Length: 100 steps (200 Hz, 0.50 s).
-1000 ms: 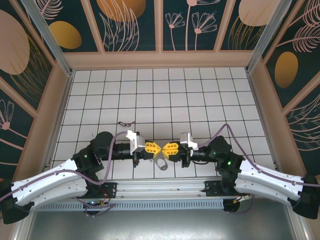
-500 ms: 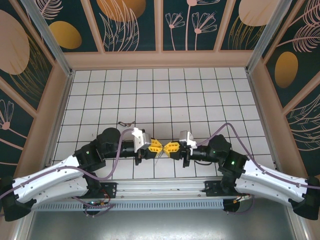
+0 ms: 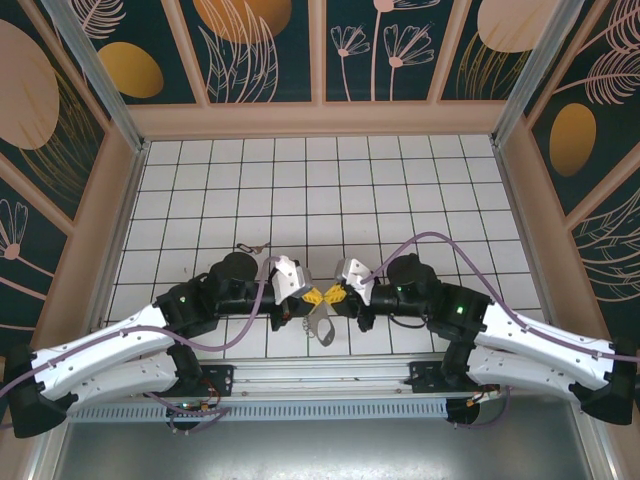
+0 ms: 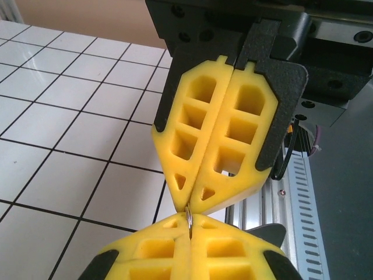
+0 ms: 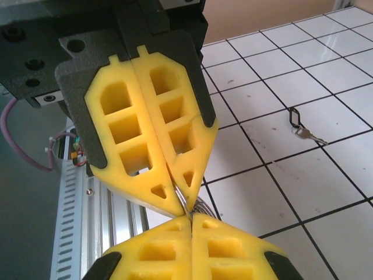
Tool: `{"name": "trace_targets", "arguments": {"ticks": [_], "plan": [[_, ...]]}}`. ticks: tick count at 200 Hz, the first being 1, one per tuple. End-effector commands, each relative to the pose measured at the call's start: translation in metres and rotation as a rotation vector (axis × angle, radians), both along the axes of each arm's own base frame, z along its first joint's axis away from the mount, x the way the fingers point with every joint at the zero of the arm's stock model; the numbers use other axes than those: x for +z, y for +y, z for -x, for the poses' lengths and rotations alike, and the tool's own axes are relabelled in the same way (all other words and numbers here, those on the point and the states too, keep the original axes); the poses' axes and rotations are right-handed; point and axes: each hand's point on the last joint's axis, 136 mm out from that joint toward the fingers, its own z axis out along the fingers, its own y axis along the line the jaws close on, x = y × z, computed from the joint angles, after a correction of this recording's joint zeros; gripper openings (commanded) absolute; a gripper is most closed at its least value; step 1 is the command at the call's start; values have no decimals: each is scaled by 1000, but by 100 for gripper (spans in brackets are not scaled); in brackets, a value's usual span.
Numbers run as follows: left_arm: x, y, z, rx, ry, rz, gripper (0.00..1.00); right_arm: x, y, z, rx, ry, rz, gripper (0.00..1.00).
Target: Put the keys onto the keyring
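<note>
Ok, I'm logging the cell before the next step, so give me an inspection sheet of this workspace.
Surface: white tiled table, dark grid lines.
Job's things: keyring hangs under the meeting claws, its thin wire pinched at their tips; a dark loop with the keys on it lies on the tiles, apart from both arms.
Clutter: nothing seen.
Grippers: left claw and right claw both shut on the keyring, tip to tip.
Cables: purple cables loop over each arm.
Surroundings: wood-framed floral wall panels; metal rail at the near edge.
</note>
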Motion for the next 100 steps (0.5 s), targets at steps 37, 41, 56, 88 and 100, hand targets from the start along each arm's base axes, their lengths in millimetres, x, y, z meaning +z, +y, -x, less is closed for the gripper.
{"name": "trace_targets", "arguments": {"ticks": [37,41,56,88,100], "plan": [[50,0,22,-93,-39,216,0,40,2,15,51,-53,-183,17],[54,0,23,-98,-40,233,0,39,2,16,52,-50,-188,19],[63,2,27,-108,-50,283,0,37,0,16,40,-45,-208,24],[75,8,34,-135,-77,361,0,43,-5,18,36,-56,-259,23],[76,8,36,-145,-82,372,0,48,-5,20,46,-65,-284,21]]}}
